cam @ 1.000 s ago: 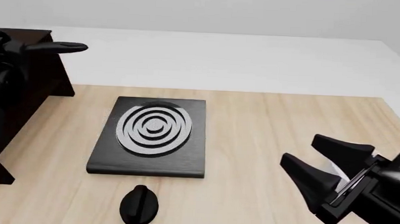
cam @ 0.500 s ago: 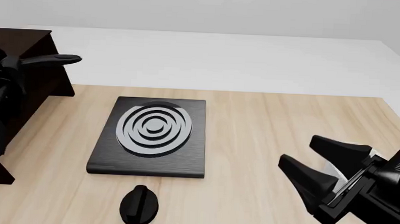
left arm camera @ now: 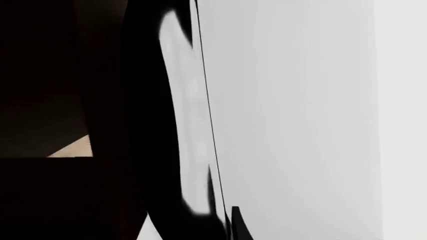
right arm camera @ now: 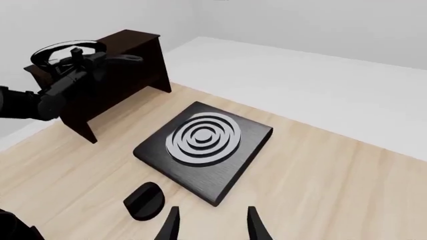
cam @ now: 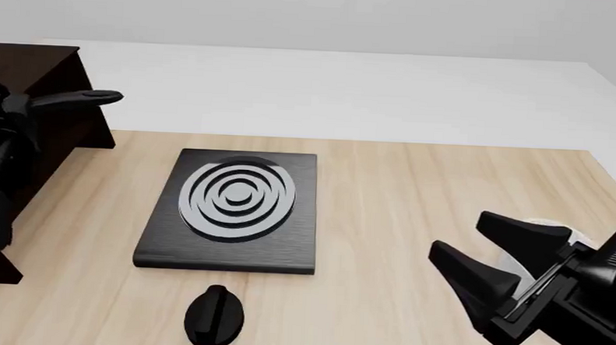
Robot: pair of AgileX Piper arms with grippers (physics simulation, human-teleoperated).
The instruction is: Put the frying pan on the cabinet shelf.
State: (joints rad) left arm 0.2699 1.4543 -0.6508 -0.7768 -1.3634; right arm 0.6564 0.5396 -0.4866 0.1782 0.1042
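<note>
The frying pan's long black handle (cam: 83, 98) sticks out to the right over the dark brown cabinet (cam: 76, 127) at the far left; the pan body is cut off by the front view's edge. The right wrist view shows the pan (right arm camera: 63, 50) held level just above the cabinet's top board (right arm camera: 137, 42). My left gripper (right arm camera: 87, 62) is shut on the pan's handle near the rim. The left wrist view shows the black pan very close, with the dark brown cabinet beside it. My right gripper (cam: 466, 238) is open and empty at the front right, low over the table.
A square black stove plate with grey rings (cam: 234, 208) lies mid-table. A black knob (cam: 214, 316) lies in front of it. Something white (cam: 543, 226) shows partly behind my right gripper. The light wooden tabletop (cam: 411, 193) ends at the far right.
The left arm has lowered the pan, and its handle has dropped and shifted slightly left, closer to the cabinet. The right gripper has barely moved.
</note>
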